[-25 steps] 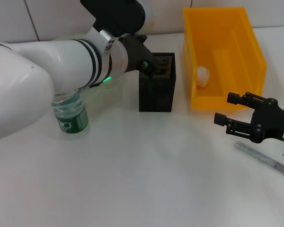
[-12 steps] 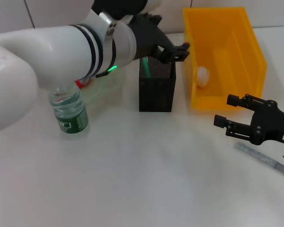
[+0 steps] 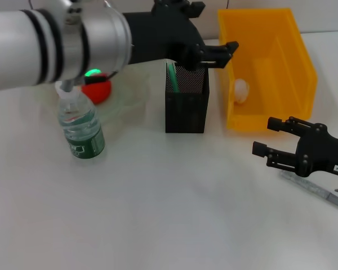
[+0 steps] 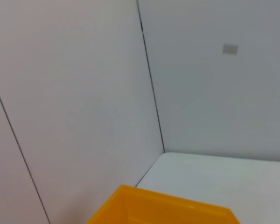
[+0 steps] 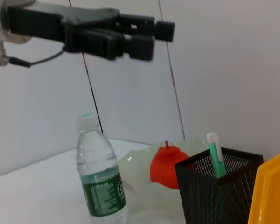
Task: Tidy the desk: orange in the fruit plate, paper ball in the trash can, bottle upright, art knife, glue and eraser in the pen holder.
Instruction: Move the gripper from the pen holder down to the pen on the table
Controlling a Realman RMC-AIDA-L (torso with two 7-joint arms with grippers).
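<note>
Bottle (image 3: 80, 128) stands upright on the table (image 3: 158, 214) at about 9 o'clock of the head view, cap on, green label low on its body; just behind it, toward 10 o'clock, the orange (image 3: 96, 89) sits in the clear fruit plate (image 3: 129, 95), partly hidden by the left arm; in the right wrist view the same bottle (image 5: 100, 179) stands beside the orange (image 5: 167, 164) and the plate (image 5: 133, 165). Near 12 o'clock the black mesh pen holder (image 3: 186, 100) stands upright with a green-and-white glue stick (image 3: 172, 76) leaning inside it, its tip above the rim; the right wrist view shows the glue stick (image 5: 215, 155) poking out of the holder (image 5: 214, 196). The left gripper (image 3: 218, 53) hangs above and just right of the pen holder, its jaws parted and holding nothing; the right wrist view shows it (image 5: 144, 35) from the side, high over the bottle. At 1 o'clock the yellow trash can (image 3: 293, 73) lies just right of the holder, with the white paper ball (image 3: 241, 90) inside against its left wall; the left wrist view shows only the can's rim (image 4: 163, 207) and the wall behind. At 4 o'clock the right gripper (image 3: 271, 142) hovers low over the table, jaws wide and empty; the grey art knife (image 3: 315, 191) lies flat just under and in front of it.
</note>
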